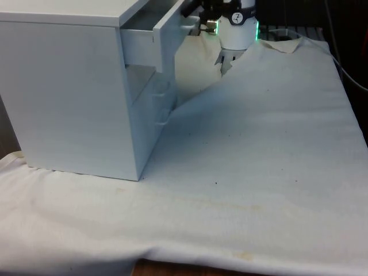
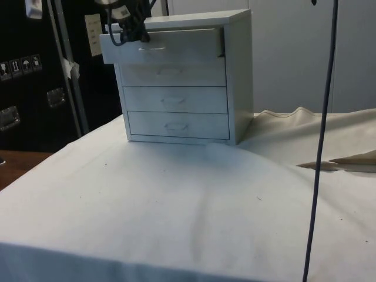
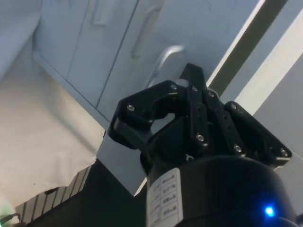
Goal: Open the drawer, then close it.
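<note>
I see a pale chest of drawers [image 2: 182,79] standing on the white cloth [image 2: 176,205], with its top drawer [image 2: 161,46] pulled partway out and the three below it shut. My gripper [image 2: 126,26] sits at the open drawer's front, close by the handle [image 2: 151,50] near the middle. At the wrist, the fingers [image 3: 191,101] look pressed together with nothing between them — their tips point at the drawer face just beside the handle. I judge opening done and closing in hand. To close well, I would push squarely along the slide — off-centre pressure could skew and jam it.
</note>
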You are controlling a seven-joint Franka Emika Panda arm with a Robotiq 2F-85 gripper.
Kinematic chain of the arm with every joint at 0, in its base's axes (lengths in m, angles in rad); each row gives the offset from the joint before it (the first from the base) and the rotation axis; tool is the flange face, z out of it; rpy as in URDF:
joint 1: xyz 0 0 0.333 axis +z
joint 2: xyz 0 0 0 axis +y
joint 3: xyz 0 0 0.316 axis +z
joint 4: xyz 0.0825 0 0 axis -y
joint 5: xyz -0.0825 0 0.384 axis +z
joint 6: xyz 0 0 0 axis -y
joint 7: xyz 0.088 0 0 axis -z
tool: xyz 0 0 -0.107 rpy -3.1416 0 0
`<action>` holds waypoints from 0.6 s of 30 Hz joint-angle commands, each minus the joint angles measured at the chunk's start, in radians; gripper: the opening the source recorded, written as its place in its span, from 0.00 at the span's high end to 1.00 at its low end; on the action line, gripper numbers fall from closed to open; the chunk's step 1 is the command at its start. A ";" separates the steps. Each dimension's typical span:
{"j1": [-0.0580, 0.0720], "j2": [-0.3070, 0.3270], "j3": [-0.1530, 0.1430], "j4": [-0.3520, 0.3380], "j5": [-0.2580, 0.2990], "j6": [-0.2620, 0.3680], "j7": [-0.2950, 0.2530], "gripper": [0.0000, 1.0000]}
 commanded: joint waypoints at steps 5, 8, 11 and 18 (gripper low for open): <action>-0.005 -0.006 -0.016 -0.016 -0.011 0.026 -0.016 1.00; -0.010 -0.003 -0.029 -0.023 -0.008 0.042 -0.027 1.00; -0.004 0.001 -0.033 -0.017 0.000 0.025 -0.026 1.00; -0.020 -0.003 -0.063 -0.040 -0.007 0.075 -0.055 1.00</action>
